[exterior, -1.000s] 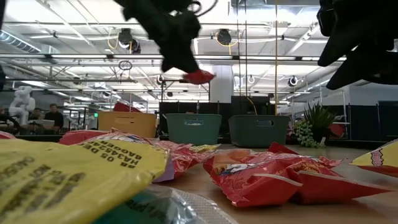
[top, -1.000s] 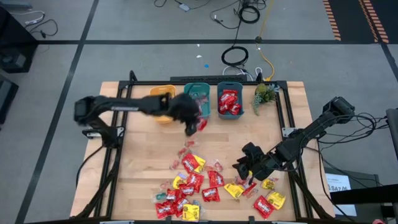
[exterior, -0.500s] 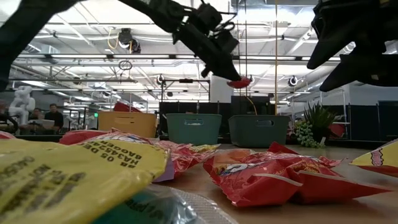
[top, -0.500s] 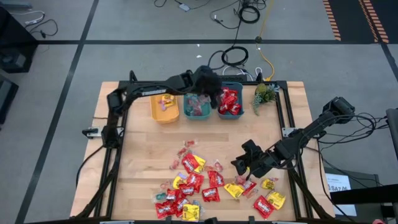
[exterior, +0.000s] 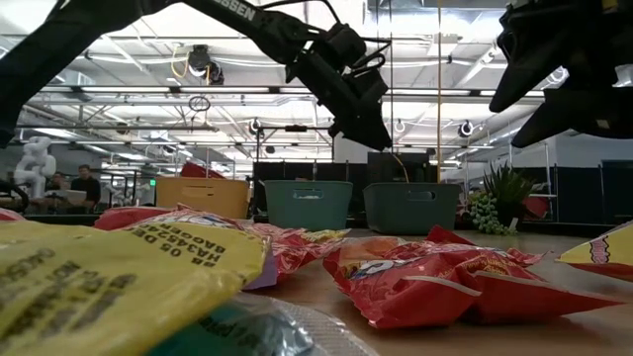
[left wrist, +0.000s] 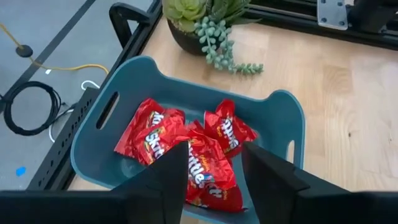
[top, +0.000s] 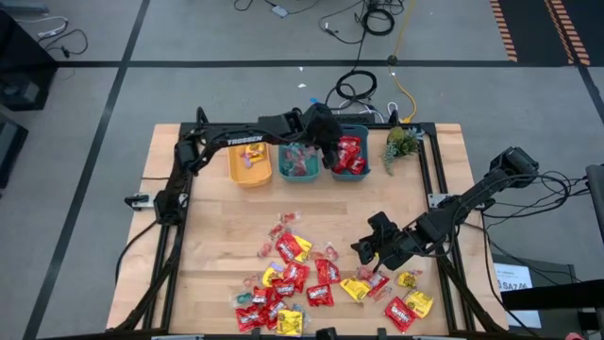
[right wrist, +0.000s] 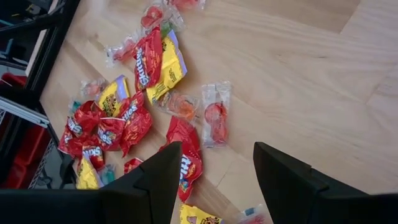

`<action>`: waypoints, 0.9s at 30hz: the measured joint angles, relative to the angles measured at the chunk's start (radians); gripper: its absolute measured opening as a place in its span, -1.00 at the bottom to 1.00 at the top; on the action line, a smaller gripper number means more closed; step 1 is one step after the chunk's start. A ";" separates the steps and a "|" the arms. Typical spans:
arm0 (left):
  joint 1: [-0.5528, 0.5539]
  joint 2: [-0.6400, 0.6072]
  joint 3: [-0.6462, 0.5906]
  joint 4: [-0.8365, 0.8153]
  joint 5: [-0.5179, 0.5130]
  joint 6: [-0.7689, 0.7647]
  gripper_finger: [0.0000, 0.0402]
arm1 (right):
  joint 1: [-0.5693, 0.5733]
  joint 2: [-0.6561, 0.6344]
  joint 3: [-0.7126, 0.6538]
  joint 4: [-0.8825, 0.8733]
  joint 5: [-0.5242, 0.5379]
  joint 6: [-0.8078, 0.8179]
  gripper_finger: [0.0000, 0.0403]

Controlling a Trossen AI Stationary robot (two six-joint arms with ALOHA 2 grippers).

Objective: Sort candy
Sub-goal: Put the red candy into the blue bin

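— While the left gripper (top: 332, 144) hangs over the teal plastic bin of glossy red packets (left wrist: 186, 149), what carries it all?

— A pale wooden plank surface (top: 217, 236), framed by black rails. That bin stands beside the small green succulent plant (top: 401, 142), with a second teal bin (top: 299, 161) and a yellow plastic bin (top: 250, 162) farther from the plant.

— And the jaws?

— Left jaws spread, nothing between them. Right gripper (top: 370, 253) hovers well away from the plant, jaws spread above the loose heap of red, yellow and clear-wrapped candy (top: 293, 279).

— The room?

— Grey floor with coiled black cables (top: 357, 85); the low view shows a lit ceiling and seated people (exterior: 74, 186) far off.
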 joint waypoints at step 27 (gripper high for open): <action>-0.059 -0.378 -0.404 -0.131 -0.050 -0.110 -0.19 | 0.000 0.000 0.000 -0.012 0.004 -0.021 -0.05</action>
